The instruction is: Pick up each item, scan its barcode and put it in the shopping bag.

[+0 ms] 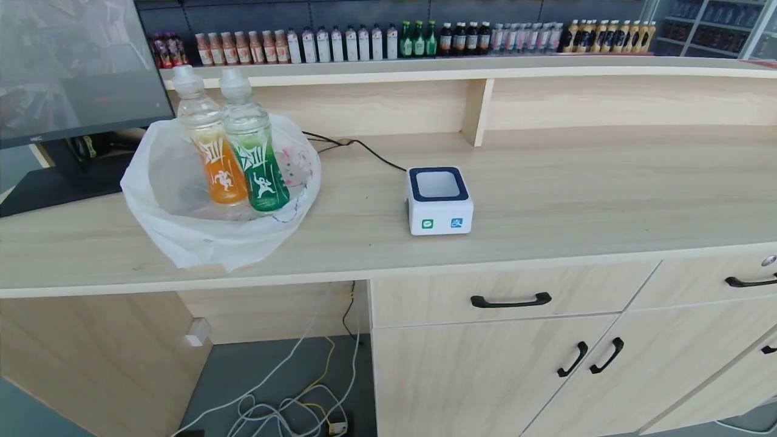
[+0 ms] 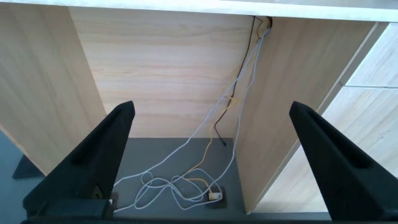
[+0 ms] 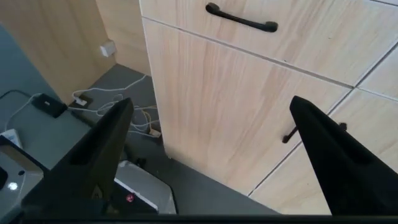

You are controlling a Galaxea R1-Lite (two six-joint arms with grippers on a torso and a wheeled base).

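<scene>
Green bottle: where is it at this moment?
In the head view, the green bottle stands upright inside the shopping bag on the left of the counter, beside the orange bottle, left of the scanner.

shopping bag (image 1: 194, 243): white, open-mouthed, at 9 o'clock from the scanner (image 1: 438, 203).
orange bottle (image 1: 212, 152): we see it upright inside the shopping bag.
green bottle (image 1: 255, 158): upright, touching it at 3 o'clock.
scanner: white box, blue-rimmed top.

A pale wooden bench (image 1: 576, 194) is spanning the room, with black-handled drawers (image 1: 425, 303) sitting beneath it. Rows of bottles (image 1: 394, 41) are standing behind against a dark wall (image 1: 255, 15), and loose cables (image 1: 285, 406) are lying on the grey floor (image 1: 243, 370).
</scene>
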